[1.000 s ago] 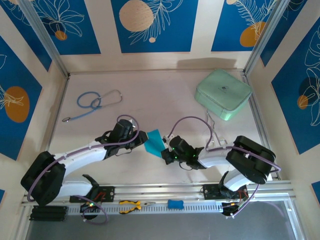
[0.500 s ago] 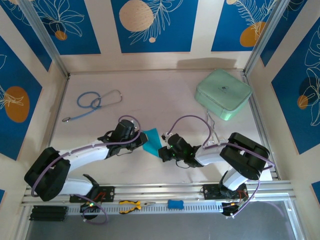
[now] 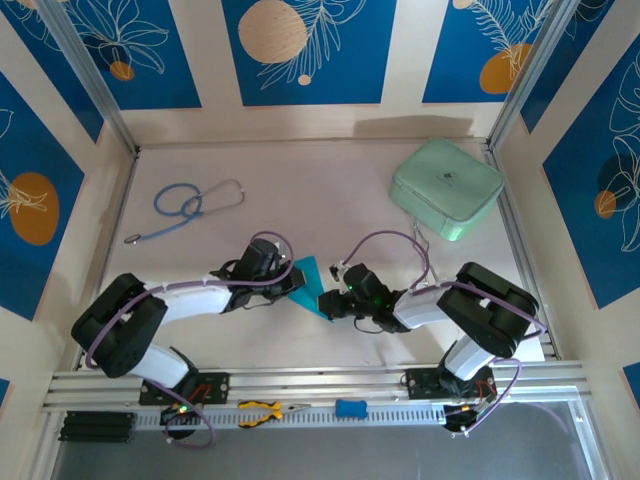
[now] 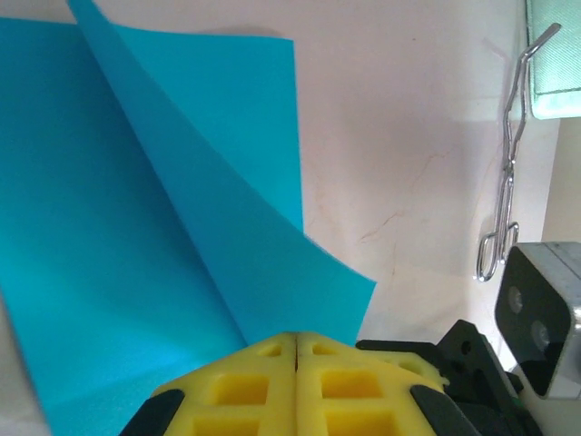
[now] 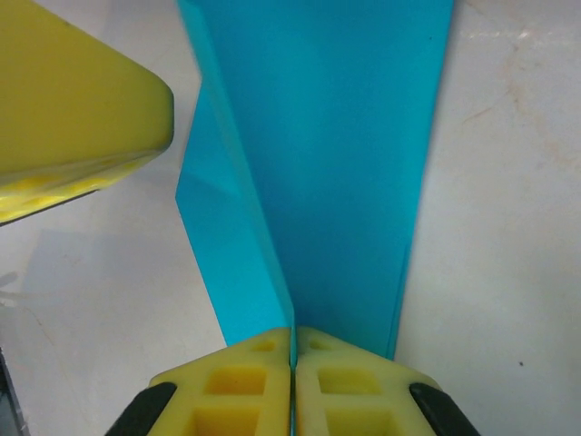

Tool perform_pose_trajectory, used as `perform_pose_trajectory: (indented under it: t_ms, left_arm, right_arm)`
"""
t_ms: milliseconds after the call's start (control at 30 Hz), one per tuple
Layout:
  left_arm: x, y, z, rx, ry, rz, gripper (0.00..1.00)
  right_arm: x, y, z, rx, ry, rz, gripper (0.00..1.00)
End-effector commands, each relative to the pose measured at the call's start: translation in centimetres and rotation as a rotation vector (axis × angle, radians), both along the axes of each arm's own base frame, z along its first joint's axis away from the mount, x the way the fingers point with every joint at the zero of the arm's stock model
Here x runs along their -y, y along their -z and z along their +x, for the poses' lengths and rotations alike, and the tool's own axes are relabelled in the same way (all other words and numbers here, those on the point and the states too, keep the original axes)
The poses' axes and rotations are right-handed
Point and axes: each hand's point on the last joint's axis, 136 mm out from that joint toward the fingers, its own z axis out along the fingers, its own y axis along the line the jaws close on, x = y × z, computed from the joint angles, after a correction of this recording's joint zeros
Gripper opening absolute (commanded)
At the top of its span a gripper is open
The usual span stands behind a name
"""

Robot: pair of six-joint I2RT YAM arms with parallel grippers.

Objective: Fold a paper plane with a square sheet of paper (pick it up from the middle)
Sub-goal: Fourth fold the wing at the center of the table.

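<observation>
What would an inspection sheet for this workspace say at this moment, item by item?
Surface: pale table, lightly marked.
Job's things: blue paper, creased, one flap standing up.
Clutter: stethoscope far left; green case far right; pliers and blue block on the front rail.
Hands: left hand shut, empty; right hand shut on the paper.
Cables: purple cables looped over both arms.
Surroundings: blue patterned walls.

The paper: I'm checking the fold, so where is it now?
Top view: the paper is mid-table, between the empty left gripper on its left and the right gripper pinching it on its right, with the mint case farther back to the right.
</observation>
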Motion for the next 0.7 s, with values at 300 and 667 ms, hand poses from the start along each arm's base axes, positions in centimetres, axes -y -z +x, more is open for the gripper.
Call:
perform_pose_trajectory:
  t_ms: [300,667]
  left_arm:
    - [3.0,-0.1,0.7,0.015,0.031,-0.046,0.08]
    - [2.7,0.9,0.8,0.01,0.011,-0.016,0.08]
  right_arm:
    - [1.0,1.8,-1.1,-0.094,0.017,-0.009,0.13]
    - [1.2,2.0,-1.2,-0.115,0.028,-0.012,0.12]
